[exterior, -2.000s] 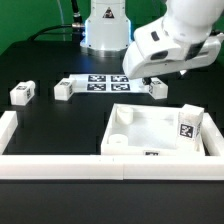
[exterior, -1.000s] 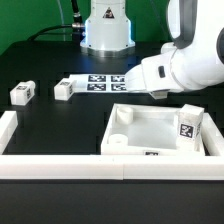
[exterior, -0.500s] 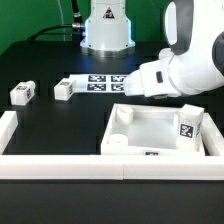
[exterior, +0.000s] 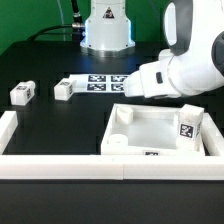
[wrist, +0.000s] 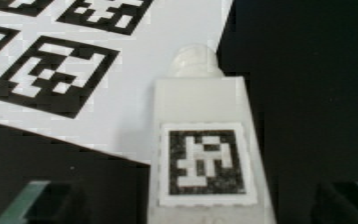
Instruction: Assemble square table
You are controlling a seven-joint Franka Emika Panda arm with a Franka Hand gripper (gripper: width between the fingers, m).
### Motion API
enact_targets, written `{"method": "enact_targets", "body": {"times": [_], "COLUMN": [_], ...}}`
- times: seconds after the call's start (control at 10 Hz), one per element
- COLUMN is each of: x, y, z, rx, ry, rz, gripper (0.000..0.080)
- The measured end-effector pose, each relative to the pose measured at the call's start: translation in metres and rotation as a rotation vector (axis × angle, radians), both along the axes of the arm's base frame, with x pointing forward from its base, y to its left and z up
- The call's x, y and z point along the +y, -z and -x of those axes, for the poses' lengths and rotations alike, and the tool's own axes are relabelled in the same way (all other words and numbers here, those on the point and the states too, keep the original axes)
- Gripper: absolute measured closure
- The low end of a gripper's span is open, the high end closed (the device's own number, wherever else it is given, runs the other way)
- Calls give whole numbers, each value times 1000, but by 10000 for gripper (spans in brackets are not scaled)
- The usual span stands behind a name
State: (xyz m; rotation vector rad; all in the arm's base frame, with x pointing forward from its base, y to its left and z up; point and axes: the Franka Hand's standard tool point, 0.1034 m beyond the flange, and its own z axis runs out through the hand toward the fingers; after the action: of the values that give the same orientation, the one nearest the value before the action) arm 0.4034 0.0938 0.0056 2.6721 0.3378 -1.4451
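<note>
Leg [wrist: 201, 130] between hand's [wrist: 190, 197] spread fingers [wrist: 30, 200] (wrist view only), tabletop [exterior: 150, 128] in exterior view.

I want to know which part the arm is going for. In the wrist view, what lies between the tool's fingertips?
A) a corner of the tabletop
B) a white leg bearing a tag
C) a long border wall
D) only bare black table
B: the wrist view shows a white leg with a black-and-white tag lying beside the marker board, while the tool has a fingertip standing clear of it on either side.
</note>
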Motion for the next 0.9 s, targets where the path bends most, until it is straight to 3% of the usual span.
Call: {"method": "enact_targets", "body": {"times": [0.1,0.2,0.3,0.7,0.9], "x": [0,0,0,0,-5], "y": [0,0,0,-2,-19], "z": [0,0,0,-2,-7], "rx": [0,0,0,-4,8], "ry": [0,0,0,1,3], "rz": [0,0,0,-1,-19], "gripper": [411,411,512,511,511]}}
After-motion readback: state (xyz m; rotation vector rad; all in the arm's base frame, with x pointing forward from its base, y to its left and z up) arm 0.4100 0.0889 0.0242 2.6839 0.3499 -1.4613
